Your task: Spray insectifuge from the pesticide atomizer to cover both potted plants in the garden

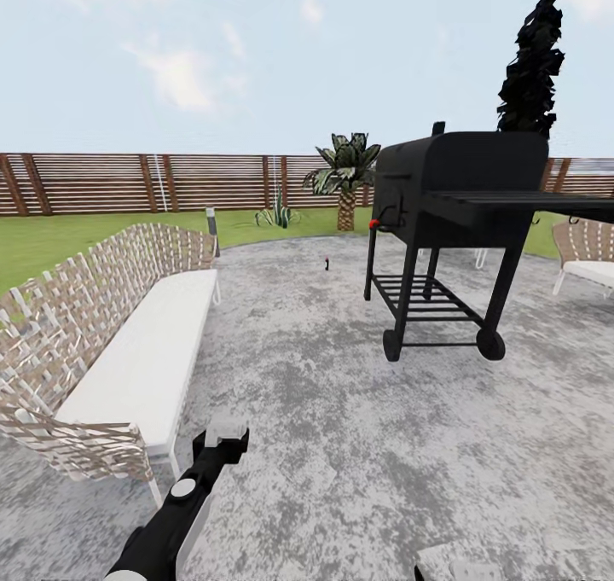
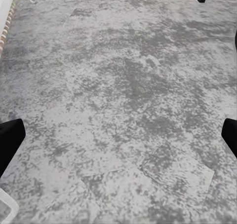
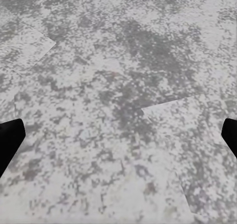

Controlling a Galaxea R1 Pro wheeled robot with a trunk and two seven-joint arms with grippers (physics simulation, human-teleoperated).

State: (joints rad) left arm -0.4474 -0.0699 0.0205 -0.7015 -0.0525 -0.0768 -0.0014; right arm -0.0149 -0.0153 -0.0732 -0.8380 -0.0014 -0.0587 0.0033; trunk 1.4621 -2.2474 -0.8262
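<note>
Across the grey patio [image 1: 341,444], a black grill [image 1: 452,223] stands at the right and a woven bench [image 1: 111,342] at the left, before a brown fence [image 1: 128,182] with lawn [image 1: 51,240], a palm [image 1: 345,176] and one spiky potted plant [image 1: 277,214]. Between bench and grill, far off, stands the small atomizer [image 1: 327,263]. Both hands, left [image 2: 118,135] and right [image 3: 118,135], hang wide open and empty over paving.

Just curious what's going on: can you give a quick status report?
Both grippers open, empty, over patio. Atomizer standing far ahead on the paving. Grill off to its right; straight path looks open.
</note>
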